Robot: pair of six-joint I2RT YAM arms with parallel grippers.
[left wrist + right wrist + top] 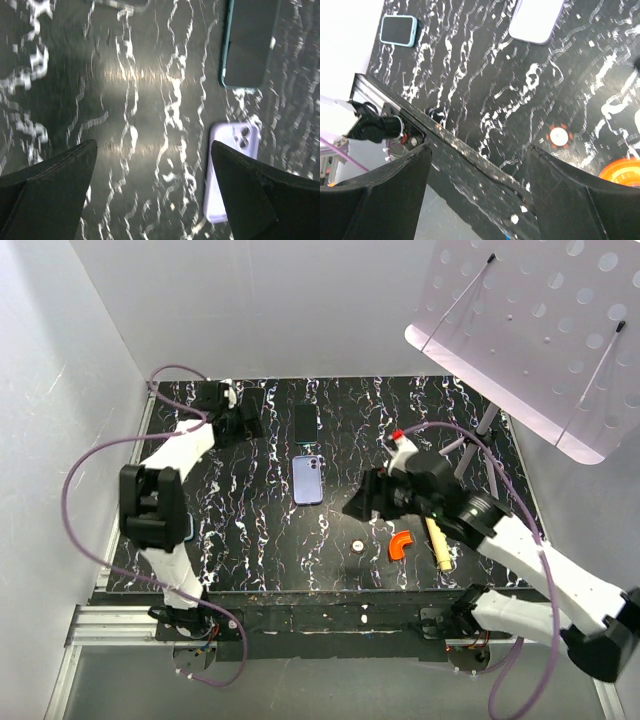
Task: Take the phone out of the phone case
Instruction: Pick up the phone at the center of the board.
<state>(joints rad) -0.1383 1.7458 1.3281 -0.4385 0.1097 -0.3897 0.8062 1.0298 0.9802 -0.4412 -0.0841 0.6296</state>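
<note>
Black, white-veined table (250, 540) is all that shows between the fingers of my left gripper (153, 145), which stand spread wide with nothing in them. Ahead of that gripper, off towards one finger, lies the lavender phone case (231, 172), open side up with its camera cut-out showing. Just beyond the case and apart from it is the phone (247, 45), dark screen up and teal along its edge. From that I judge the separating is done or all but done: the two lie apart and neither gripper touches them. With the case open side up, I can see that it is truly empty. My right gripper (479, 150) is spread as well and holds nothing. It is tilted over the near edge of the table, with the case well ahead of it. Close beside it lie a small round piece (357, 546), an orange curved piece (400, 544) and a wooden stick (437, 543), none of them part of this job. The next move, as I see it, calls for little: lift both arms clear without brushing phone or case.
</note>
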